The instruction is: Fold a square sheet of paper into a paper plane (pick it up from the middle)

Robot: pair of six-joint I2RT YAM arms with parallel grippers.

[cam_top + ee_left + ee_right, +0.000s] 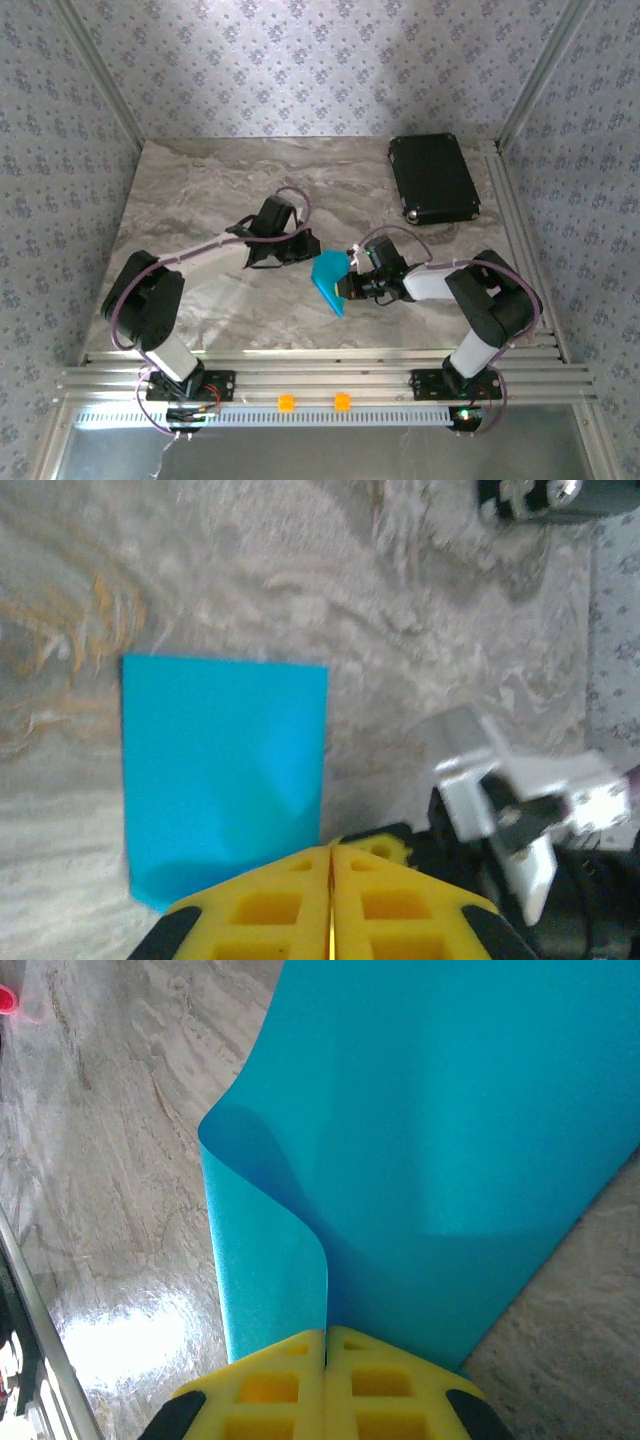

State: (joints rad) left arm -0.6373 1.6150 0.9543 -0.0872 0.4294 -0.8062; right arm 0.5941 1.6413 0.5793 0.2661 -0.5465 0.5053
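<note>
So right gripper (pixel 326 1338) pinches the square sheet of paper (pixel 450 1140), nearside of the black case (pixel 432 178); left gripper (pixel 330 852) closed.

Bright, even light. Glare on the tabletop (pixel 130 1335) by the sheet (pixel 450 1110), which shades its own curl. Left wrist view blurred.
</note>
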